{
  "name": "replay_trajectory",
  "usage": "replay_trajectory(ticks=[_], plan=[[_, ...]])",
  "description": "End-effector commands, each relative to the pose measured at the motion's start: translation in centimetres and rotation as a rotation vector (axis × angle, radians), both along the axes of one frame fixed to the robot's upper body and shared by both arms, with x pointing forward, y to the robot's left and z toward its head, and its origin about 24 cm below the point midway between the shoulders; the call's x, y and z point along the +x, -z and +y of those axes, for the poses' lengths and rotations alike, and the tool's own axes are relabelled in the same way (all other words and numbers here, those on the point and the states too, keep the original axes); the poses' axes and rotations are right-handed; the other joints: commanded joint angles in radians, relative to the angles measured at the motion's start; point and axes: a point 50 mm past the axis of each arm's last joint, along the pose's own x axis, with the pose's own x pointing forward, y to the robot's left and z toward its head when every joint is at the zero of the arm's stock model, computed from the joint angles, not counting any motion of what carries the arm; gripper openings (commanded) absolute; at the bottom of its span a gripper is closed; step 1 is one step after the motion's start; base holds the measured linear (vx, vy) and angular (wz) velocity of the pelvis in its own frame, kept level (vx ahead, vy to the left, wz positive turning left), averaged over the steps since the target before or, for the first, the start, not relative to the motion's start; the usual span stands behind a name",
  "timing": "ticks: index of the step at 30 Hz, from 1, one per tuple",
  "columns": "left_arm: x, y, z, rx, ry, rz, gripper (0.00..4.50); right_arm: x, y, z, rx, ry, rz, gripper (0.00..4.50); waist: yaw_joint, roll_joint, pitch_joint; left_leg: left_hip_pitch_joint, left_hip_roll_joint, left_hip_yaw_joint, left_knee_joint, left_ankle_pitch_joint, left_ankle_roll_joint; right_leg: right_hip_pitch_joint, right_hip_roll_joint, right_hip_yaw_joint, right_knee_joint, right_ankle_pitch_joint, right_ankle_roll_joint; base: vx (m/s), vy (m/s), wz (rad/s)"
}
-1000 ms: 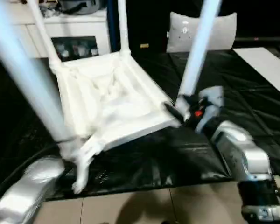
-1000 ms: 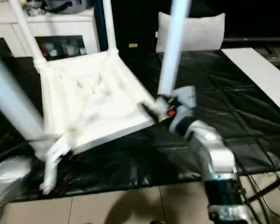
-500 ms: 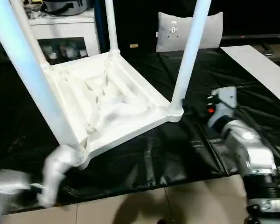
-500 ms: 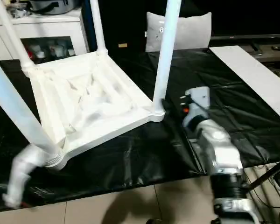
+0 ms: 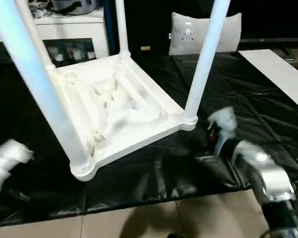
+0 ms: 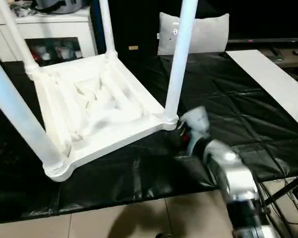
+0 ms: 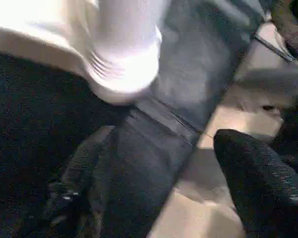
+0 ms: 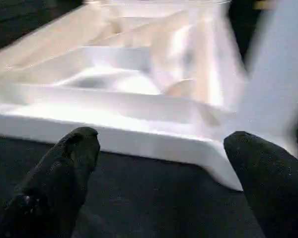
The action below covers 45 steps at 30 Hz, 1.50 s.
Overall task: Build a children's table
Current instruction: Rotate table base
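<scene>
The children's table (image 5: 116,106) lies upside down on the black-covered surface (image 5: 268,114), filling the centre and left of the head views, its ribbed underside facing up. All four legs stand in their corner sockets: the near-left leg (image 5: 39,84), the near-right leg (image 5: 203,59), the far-right leg (image 5: 121,27) and the far-left leg (image 6: 12,32). So the assembly looks essentially done; judging from this, what is left is perhaps checking that the legs are seated and turning the table onto its feet.

The right gripper (image 8: 159,163) hovers low at the centre right of the head views, just beside the near-right socket, forearm running in from the lower right corner. Its jaws are spread wide and empty, facing the tabletop's edge with a clear gap. The left gripper (image 7: 154,188) sits off the near-left corner at the left edge of the head views, apart from the table; its jaws gape with nothing between them.
</scene>
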Motion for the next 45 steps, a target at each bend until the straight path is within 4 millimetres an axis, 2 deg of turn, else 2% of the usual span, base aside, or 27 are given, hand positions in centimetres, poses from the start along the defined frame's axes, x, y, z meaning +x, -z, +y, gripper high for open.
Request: replay_trajectory(ticks=[1,2,3,4,5,6,7,9,13,14,16,21,22,23,24,26,28,29,30,32,33,35,38,39,43,44,45], plan=[[1.1,-1.0,0.2,-0.009,-0.013,-0.114,3.81,0.0,-0.4,0.3,-0.001,-0.015,-0.012,4.5,0.001,0.017,-0.037,0.01,0.028,-0.015,-0.087,-0.363,0.037,0.039,-0.068,0.066,-0.087,-0.568,-0.014,0.0,0.0,0.0],[1.1,-1.0,0.2,-0.009,-0.013,-0.114,3.81,0.0,-0.4,0.3,-0.001,-0.015,-0.012,4.5,0.001,0.017,-0.037,0.01,0.028,-0.015,-0.087,-0.363,0.037,0.039,-0.068,0.066,-0.087,-0.568,-0.014,0.0,0.0,0.0],[2.5,-1.7,-0.4,-0.071,-0.018,-0.218,3.94,0.3,0.0,0.7,-0.025,0.002,-0.01,4.5,0.001,0.02,-0.035,0.012,0.032,-0.017,-0.091,-0.379,0.025,0.04,-0.066,0.067,-0.085,-0.554,-0.019,0.0,0.0,0.0],[2.7,-1.8,-0.5,-0.078,-0.018,-0.23,3.94,0.3,0.1,0.8,-0.03,0.004,-0.008,4.5,0.002,0.019,-0.036,0.018,0.032,-0.017,-0.09,-0.391,0.018,0.039,-0.067,0.066,-0.086,-0.555,-0.019,0.0,0.0,0.0],[3.0,-1.9,-0.8,-0.091,-0.014,-0.252,4.02,0.4,0.2,0.9,-0.04,0.007,-0.004,4.5,0.002,0.02,-0.038,0.017,0.03,-0.019,-0.089,-0.4,0.012,0.044,-0.072,0.066,-0.084,-0.556,-0.018,0.0,0.0,0.0],[3.2,-1.9,-0.9,-0.098,-0.011,-0.264,4.22,0.4,0.3,1.0,-0.045,0.008,0.0,4.5,0.001,0.017,-0.037,0.012,0.03,-0.02,-0.091,-0.399,0.012,0.047,-0.072,0.066,-0.084,-0.565,-0.012,0.0,0.0,0.0],[3.2,-1.9,-0.9,-0.098,-0.011,-0.264,4.22,0.4,0.3,1.0,-0.045,0.008,0.0,4.5,-0.001,0.015,-0.04,0.019,0.026,-0.016,-0.085,-0.393,0.012,0.043,-0.073,0.067,-0.088,-0.577,-0.007,0.0,0.0,0.0],[3.7,-1.7,-1.8,-0.153,0.011,-0.282,4.45,0.3,0.7,1.4,-0.066,-0.001,0.018,4.5,0.0,0.011,-0.044,0.011,0.026,-0.017,-0.085,-0.354,0.018,0.048,-0.075,0.07,-0.081,-0.561,-0.014,0.0,0.0,0.0],[5.1,-1.0,-3.6,-0.214,0.025,-0.348,4.45,0.3,1.5,2.0,-0.11,-0.027,0.043,4.5,0.0,0.013,-0.047,0.006,0.028,-0.015,-0.085,-0.319,0.022,0.05,-0.074,0.072,-0.076,-0.522,-0.03,0.0,0.0,0.0],[5.8,-0.5,-4.9,-0.26,0.038,-0.369,4.45,0.7,1.9,2.4,-0.124,-0.009,0.056,4.5,-0.001,0.012,-0.048,0.004,0.029,-0.015,-0.085,-0.312,0.022,0.05,-0.073,0.072,-0.074,-0.51,-0.035,0.0,0.0,0.0],[6.3,-0.1,-6.1,-0.31,0.051,-0.384,4.45,1.1,2.4,2.6,-0.146,0.017,0.07,4.5,0.0,0.013,-0.048,0.006,0.03,-0.014,-0.084,-0.306,0.014,0.05,-0.075,0.071,-0.076,-0.507,-0.047,0.0,0.0,0.0],[6.7,0.5,-10.0,-0.452,0.132,-0.362,4.45,2.1,3.3,2.8,-0.184,0.084,0.094,4.5,0.01,0.01,-0.054,0.006,0.033,-0.008,-0.082,-0.277,0.009,0.05,-0.076,0.079,-0.066,-0.461,-0.065,0.0,0.0,0.0],[6.6,0.8,-11.0,-0.471,0.165,-0.341,4.45,2.4,3.4,2.8,-0.186,0.103,0.099,4.5,0.008,0.003,-0.057,0.002,0.033,-0.008,-0.082,-0.262,0.01,0.052,-0.075,0.081,-0.061,-0.445,-0.07,0.0,0.0,0.0],[6.5,0.9,-11.4,-0.482,0.18,-0.329,4.45,2.5,3.5,2.8,-0.187,0.11,0.1,4.5,0.015,0.008,-0.057,0.004,0.036,-0.007,-0.083,-0.246,0.008,0.05,-0.075,0.082,-0.058,-0.428,-0.08,0.0,0.0,0.0],[6.5,1.1,-12.7,-0.509,0.218,-0.31,4.45,2.9,3.6,2.8,-0.201,0.128,0.105,4.5,0.02,0.003,-0.061,0.002,0.036,-0.005,-0.081,-0.218,0.007,0.051,-0.075,0.086,-0.052,-0.394,-0.089,0.0,0.0,0.0],[6.3,1.1,-13.9,-0.543,0.255,-0.291,4.45,3.2,3.8,2.8,-0.22,0.141,0.107,4.5,0.024,0.0,-0.06,-0.004,0.035,-0.002,-0.081,-0.191,0.007,0.051,-0.075,0.09,-0.046,-0.38,-0.099,0.0,0.0,0.0],[5.9,1.0,-15.3,-0.591,0.302,-0.254,4.45,3.4,3.8,2.9,-0.22,0.146,0.105,4.5,0.024,-0.01,-0.062,-0.015,0.03,0.001,-0.077,-0.16,0.006,0.057,-0.075,0.097,-0.035,-0.367,-0.099,0.0,0.0,0.0],[5.5,1.0,-16.3,-0.624,0.339,-0.231,4.45,3.7,3.7,3.1,-0.214,0.149,0.1,4.5,0.026,-0.009,-0.063,-0.014,0.028,0.004,-0.076,-0.143,0.013,0.055,-0.074,0.102,-0.034,-0.367,-0.098,0.0,0.0,0.0],[5.4,1.0,-16.5,-0.634,0.349,-0.225,4.45,3.8,3.7,3.1,-0.212,0.149,0.098,4.5,0.025,-0.012,-0.066,-0.023,0.025,0.006,-0.073,-0.117,0.02,0.059,-0.072,0.103,-0.031,-0.354,-0.099,0.0,0.0,0.0],[5.3,1.0,-18.2,-0.664,0.383,-0.222,4.45,4.1,3.4,3.5,-0.207,0.14,0.084,4.5,0.02,-0.017,-0.065,-0.021,0.023,0.01,-0.071,-0.115,0.03,0.054,-0.068,0.104,-0.033,-0.366,-0.097,0.0,0.0,0.0],[5.4,1.0,-19.3,-0.684,0.401,-0.225,4.45,4.2,3.1,3.9,-0.205,0.128,0.072,4.5,0.021,-0.012,-0.061,-0.015,0.022,0.013,-0.069,-0.132,0.03,0.046,-0.066,0.104,-0.04,-0.399,-0.092,0.0,0.0,0.0],[5.6,0.9,-20.0,-0.696,0.408,-0.225,4.45,4.3,3.1,4.1,-0.207,0.12,0.065,4.5,0.019,-0.017,-0.059,-0.013,0.019,0.016,-0.067,-0.153,0.031,0.046,-0.066,0.101,-0.049,-0.45,-0.075,0.0,0.0,0.0],[6.2,0.6,-21.7,-0.733,0.42,-0.239,4.45,4.4,3.1,4.4,-0.21,0.106,0.054,4.5,0.018,-0.018,-0.059,-0.011,0.018,0.016,-0.065,-0.17,0.033,0.044,-0.063,0.096,-0.059,-0.496,-0.041,0.0,0.0,0.0],[6.2,0.6,-21.8,-0.735,0.42,-0.239,4.45,4.4,3.1,4.4,-0.21,0.105,0.053,4.5,0.017,-0.019,-0.059,-0.014,0.017,0.014,-0.065,-0.17,0.032,0.046,-0.063,0.094,-0.058,-0.499,-0.036,0.0,0.0,0.0],[6.8,0.1,-24.5,-0.757,0.453,-0.279,4.45,4.6,3.0,4.8,-0.21,0.085,0.037,4.5,0.009,-0.016,-0.062,-0.016,0.017,0.013,-0.063,-0.163,0.04,0.046,-0.06,0.091,-0.059,-0.485,-0.03,0.0,0.0,0.0],[6.9,0.1,-25.0,-0.759,0.456,-0.287,4.45,4.6,3.0,4.9,-0.211,0.081,0.035,4.5,0.007,-0.019,-0.063,-0.015,0.016,0.013,-0.061,-0.163,0.044,0.044,-0.059,0.09,-0.061,-0.48,-0.031,0.0,0.0,0.0],[7.2,0.0,-25.4,-0.759,0.445,-0.305,4.45,4.6,3.0,4.9,-0.213,0.079,0.032,4.5,0.006,-0.015,-0.064,-0.016,0.016,0.013,-0.061,-0.16,0.044,0.045,-0.059,0.091,-0.058,-0.474,-0.032,0.0,0.0,0.0]])
